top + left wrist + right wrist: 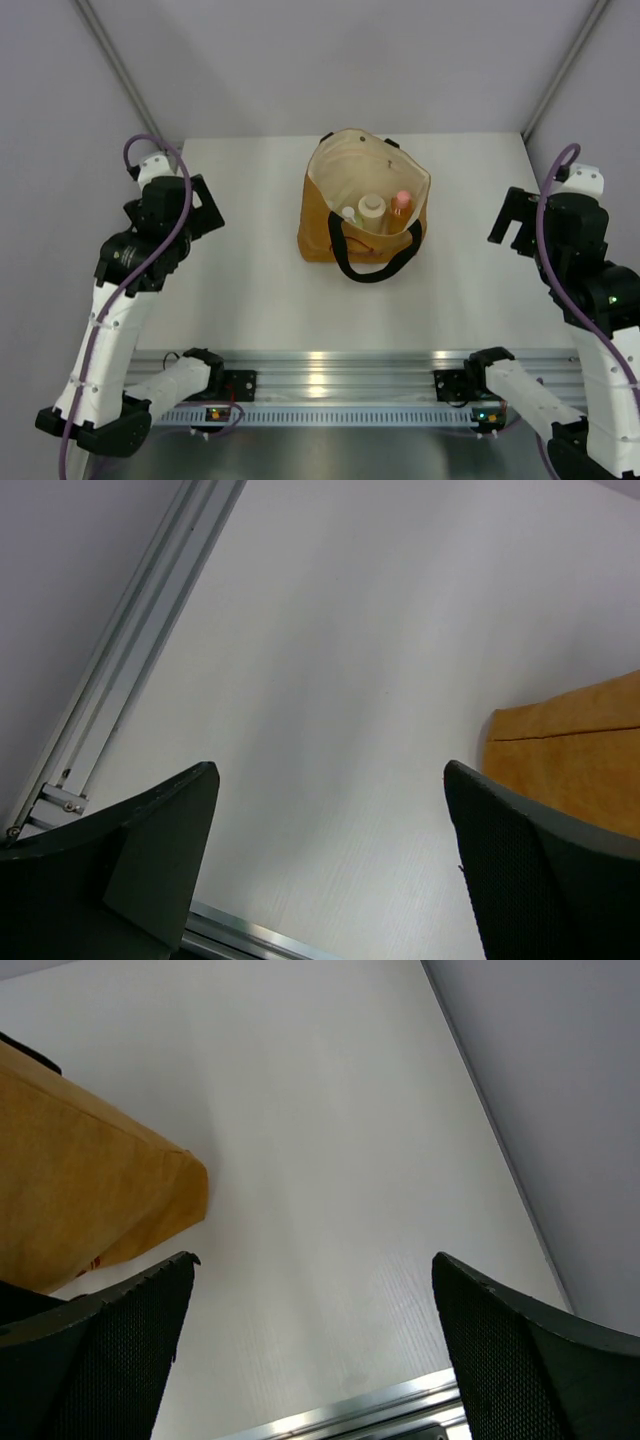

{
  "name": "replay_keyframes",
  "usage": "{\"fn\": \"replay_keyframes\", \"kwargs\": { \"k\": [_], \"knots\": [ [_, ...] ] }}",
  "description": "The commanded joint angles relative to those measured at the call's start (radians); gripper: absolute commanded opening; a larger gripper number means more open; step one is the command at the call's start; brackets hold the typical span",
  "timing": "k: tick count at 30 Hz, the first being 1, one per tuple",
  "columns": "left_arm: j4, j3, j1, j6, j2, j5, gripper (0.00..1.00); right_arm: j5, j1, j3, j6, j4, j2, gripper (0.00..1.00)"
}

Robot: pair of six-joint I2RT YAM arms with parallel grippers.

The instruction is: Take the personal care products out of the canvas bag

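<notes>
I can make out no lettering on the bottles from the top view; any print on them is too small to read. The canvas bag (pixel 315 235) sits on the white table (pixel 250 290) toward its far middle. It is mustard-tan outside with a cream lining, its mouth gapes open, and one black loop handle (pixel 372 268) droops over the near side.

Inside I see three of the products, close together. A cream-beige bottle with a wide cap (pixel 372 211) is in the middle, an orange bottle with a pink cap (pixel 401 204) is just to its right, and a white cap (pixel 348 214) is just to its left. I cannot pick out a fourth.

The left gripper (pixel 330 780) hangs over bare table well left of the bag, fingers spread wide and holding nothing. The right gripper (pixel 313 1260) hangs well right of the bag, also spread wide and holding nothing. Each wrist view catches a corner of tan fabric at its edge.
</notes>
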Motion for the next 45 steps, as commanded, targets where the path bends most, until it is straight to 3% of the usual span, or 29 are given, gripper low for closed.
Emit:
{"fn": "replay_keyframes", "kwargs": {
  "k": [1, 5, 7, 12, 16, 24, 27, 31, 34, 38, 45],
  "knots": [
    [0.016, 0.071, -0.005, -0.072, 0.021, 0.020, 0.98, 0.022, -0.011, -0.010, 0.032, 0.068, 0.005, 1.00],
    [0.019, 0.135, -0.005, -0.219, 0.050, 0.151, 0.98, -0.029, -0.013, -0.031, 0.047, 0.069, 0.010, 1.00],
    [0.026, 0.129, -0.005, -0.360, 0.079, 0.227, 0.98, -0.063, -0.013, -0.042, 0.044, 0.068, 0.017, 0.99],
    [0.162, 0.063, -0.035, -0.568, 0.188, 0.578, 0.98, -0.088, -0.013, -0.085, 0.067, 0.064, 0.022, 1.00],
    [0.220, 0.176, -0.197, -0.576, 0.326, 0.528, 0.98, -0.131, -0.013, -0.088, 0.055, 0.066, 0.013, 0.99],
    [0.216, 0.285, -0.307, -0.588, 0.503, 0.374, 0.98, -0.194, -0.013, -0.122, 0.047, 0.064, -0.012, 0.99],
    [0.214, 0.289, -0.342, -0.605, 0.537, 0.351, 0.80, -0.217, -0.013, -0.120, 0.038, 0.063, -0.020, 0.99],
    [0.214, 0.284, -0.380, -0.611, 0.538, 0.314, 0.46, -0.215, -0.013, -0.123, 0.021, 0.063, -0.032, 1.00],
    [0.213, 0.269, -0.391, -0.613, 0.527, 0.301, 0.31, -0.220, -0.013, -0.126, 0.018, 0.063, -0.036, 1.00],
    [0.214, 0.233, -0.400, -0.625, 0.503, 0.285, 0.02, -0.269, -0.011, -0.091, 0.026, 0.066, -0.024, 0.99],
    [0.216, 0.118, -0.466, -0.666, 0.431, 0.242, 0.00, -0.491, -0.011, 0.076, 0.013, 0.110, 0.063, 0.99]
  ]
}}
